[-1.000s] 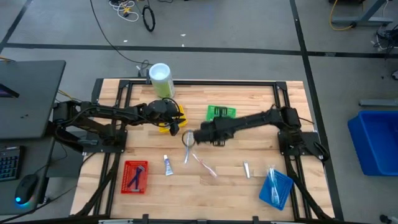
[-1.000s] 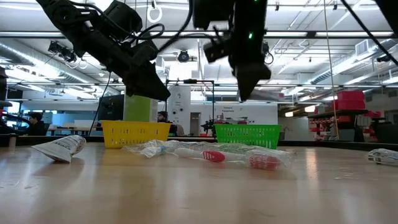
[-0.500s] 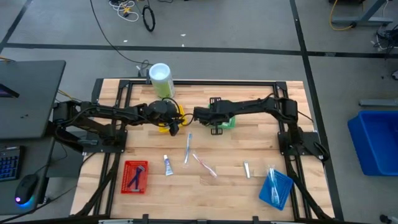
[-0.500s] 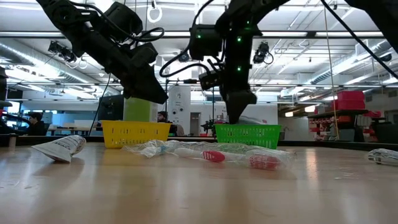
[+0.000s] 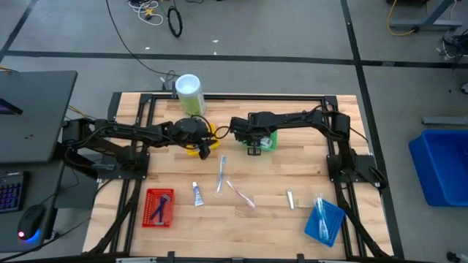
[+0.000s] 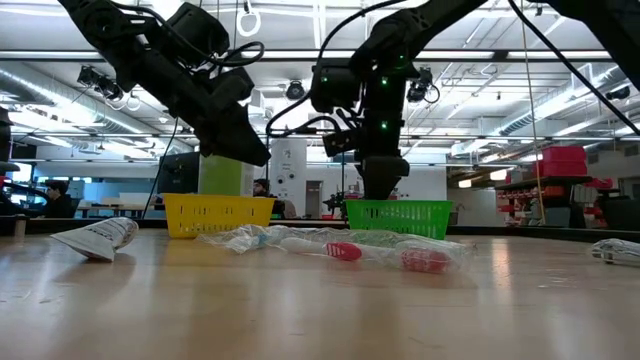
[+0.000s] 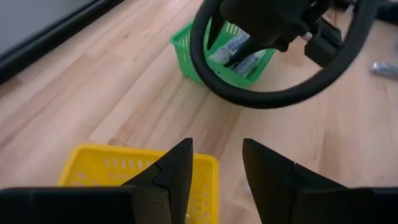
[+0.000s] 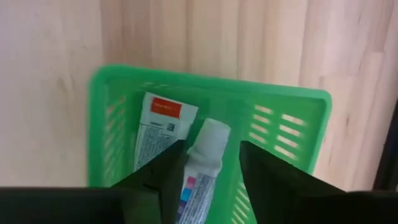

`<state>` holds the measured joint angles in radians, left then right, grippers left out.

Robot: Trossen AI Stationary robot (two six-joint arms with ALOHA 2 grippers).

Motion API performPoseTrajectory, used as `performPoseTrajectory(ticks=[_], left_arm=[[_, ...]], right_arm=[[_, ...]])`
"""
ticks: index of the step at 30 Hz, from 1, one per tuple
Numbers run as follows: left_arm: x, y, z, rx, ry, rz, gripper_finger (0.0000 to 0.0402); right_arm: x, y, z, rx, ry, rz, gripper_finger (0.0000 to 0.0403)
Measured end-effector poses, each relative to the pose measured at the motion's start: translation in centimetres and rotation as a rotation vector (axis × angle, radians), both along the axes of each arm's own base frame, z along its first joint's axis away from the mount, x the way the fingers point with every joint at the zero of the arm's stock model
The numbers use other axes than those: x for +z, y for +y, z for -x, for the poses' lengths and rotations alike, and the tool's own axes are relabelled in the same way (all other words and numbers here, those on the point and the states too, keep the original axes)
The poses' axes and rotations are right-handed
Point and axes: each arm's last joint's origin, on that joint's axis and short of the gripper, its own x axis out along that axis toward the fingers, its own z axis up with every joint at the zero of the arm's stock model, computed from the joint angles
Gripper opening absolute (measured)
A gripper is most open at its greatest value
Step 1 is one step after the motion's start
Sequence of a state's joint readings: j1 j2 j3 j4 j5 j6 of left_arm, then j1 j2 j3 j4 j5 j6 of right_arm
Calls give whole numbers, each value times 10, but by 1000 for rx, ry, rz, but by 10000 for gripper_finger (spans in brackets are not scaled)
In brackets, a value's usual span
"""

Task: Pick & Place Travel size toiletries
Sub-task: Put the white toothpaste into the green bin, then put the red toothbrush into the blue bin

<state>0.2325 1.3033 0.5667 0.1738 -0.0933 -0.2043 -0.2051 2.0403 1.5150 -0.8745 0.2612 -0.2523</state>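
My right gripper [image 5: 253, 145] points down over the green basket [image 5: 270, 140], opening around a small white tube [image 8: 205, 155] with pink and blue marks. Another white tube with a red mark [image 8: 158, 130] lies in that basket. My left gripper [image 5: 205, 150] hovers open and empty over the yellow basket's near edge [image 7: 124, 180]. Two wrapped toothbrushes [image 5: 221, 175] [image 5: 241, 193] and a white tube [image 5: 197, 193] lie flat on the table in front of the baskets. My right gripper has the white tube between its two fingers [image 8: 168, 168], which come from above and lie along the tube. The tube's body [image 8: 196, 186] runs back between them and its cap end [image 8: 211, 134] sticks out ahead, over the inside of the green basket.
A green canister with a white lid [image 5: 189, 93] stands at the far edge. A red basket [image 5: 159, 207] sits near left and a blue basket [image 5: 324, 219] near right, each with items in it. A small item [image 5: 290, 199] lies by the blue basket. The arms' fingers are close together.
My right gripper has gone from above the toothbrushes toward the table's far edge and a little right, to the green basket, and has come down over it.
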Motion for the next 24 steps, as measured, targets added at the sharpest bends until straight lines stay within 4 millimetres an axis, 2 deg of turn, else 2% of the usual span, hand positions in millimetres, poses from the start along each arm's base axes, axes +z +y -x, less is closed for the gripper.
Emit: performPoseTrajectory(ticks=[6, 10, 14, 17, 24], left_arm=[[0, 0, 0, -14, 7, -25, 148], [0, 0, 0, -15, 3, -25, 148], [0, 0, 0, -15, 3, -25, 148], [1, 0, 0, -15, 3, -25, 148], [0, 0, 0, -15, 4, -25, 148]], right_arm=[[10, 28, -10, 26, -31, -6, 176], [28, 54, -15, 121, 5, 92, 169], [46, 65, -15, 61, 19, 180, 169], [60, 72, -11, -17, 35, 137, 169], [76, 107, 1, -78, 65, -39, 156]])
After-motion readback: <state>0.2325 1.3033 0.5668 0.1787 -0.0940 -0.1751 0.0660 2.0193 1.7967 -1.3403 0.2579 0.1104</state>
